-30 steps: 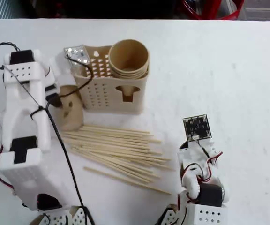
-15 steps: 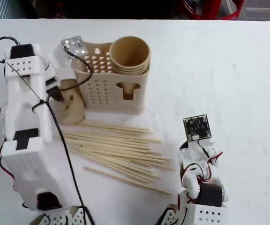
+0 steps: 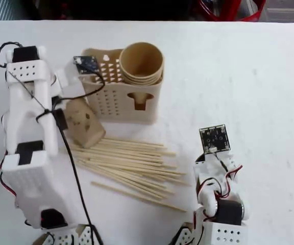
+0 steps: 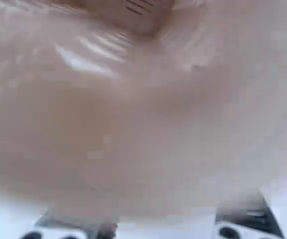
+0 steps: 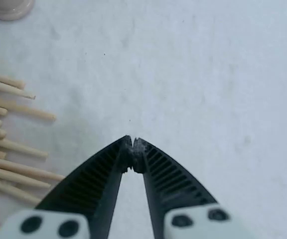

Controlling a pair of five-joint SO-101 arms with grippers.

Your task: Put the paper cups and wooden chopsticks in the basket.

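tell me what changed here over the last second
The left gripper, shut on a paper cup, swung it beside the basket, tilting it toward the chopsticks. The right gripper, basket, stacked cups and chopsticks stayed put.

my right gripper point(image 5: 133, 144) shows black, ribbed fingers point(image 5: 101, 174) on a white body. the table point(image 3: 249, 76) is white. the basket point(image 3: 114, 99) is cream, dotted with rows of small holes. the stacked cups point(image 3: 141, 61) in it are kraft brown. the lone cup point(image 3: 86, 125) at my white, black-cabled left arm point(image 3: 27, 117) is the same brown with darker marks. the chopsticks point(image 3: 126, 163) are pale, straw-coloured wood.
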